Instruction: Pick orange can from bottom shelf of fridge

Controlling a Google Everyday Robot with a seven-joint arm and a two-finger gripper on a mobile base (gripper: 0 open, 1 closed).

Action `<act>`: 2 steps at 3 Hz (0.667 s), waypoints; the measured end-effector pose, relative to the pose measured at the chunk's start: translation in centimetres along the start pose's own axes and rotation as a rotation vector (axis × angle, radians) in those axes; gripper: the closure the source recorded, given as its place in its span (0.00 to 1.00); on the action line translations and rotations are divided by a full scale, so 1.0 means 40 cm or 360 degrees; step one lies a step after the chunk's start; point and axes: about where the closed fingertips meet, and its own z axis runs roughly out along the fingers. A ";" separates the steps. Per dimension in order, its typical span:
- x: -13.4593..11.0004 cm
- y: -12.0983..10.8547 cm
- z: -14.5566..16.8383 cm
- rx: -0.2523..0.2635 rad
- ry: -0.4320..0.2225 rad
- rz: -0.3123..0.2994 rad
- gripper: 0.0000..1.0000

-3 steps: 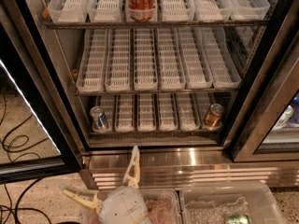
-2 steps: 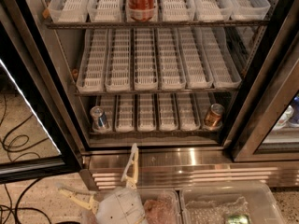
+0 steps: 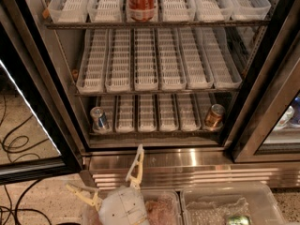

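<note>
The orange can point(image 3: 214, 116) stands upright at the right end of the bottom shelf point(image 3: 154, 132), in the rightmost white slotted tray. The fridge point(image 3: 187, 165) stands with its door open, and its ribbed steel base runs below the shelf. My gripper point(image 3: 104, 167) is low in front of the steel base, left of centre, well below and to the left of the orange can. It is open and empty: one pale finger point(image 3: 136, 165) points up and the other point(image 3: 80, 195) points left.
A blue-and-silver can point(image 3: 99, 119) stands at the left end of the bottom shelf. A red cola can point(image 3: 141, 1) is on the top rack. The open black-framed door point(image 3: 33, 125) is at left, with cables point(image 3: 14, 144) on the floor. Clear plastic bins point(image 3: 225, 205) sit beside the gripper.
The gripper has shifted only slightly, its upper finger a little to the right. The cans have not moved.
</note>
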 end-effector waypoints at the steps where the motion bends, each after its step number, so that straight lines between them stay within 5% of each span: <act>1: 0.052 -0.003 0.008 0.0100 0.0121 -0.0158 0.00; 2: 0.099 -0.032 0.002 0.0234 0.0216 -0.0275 0.00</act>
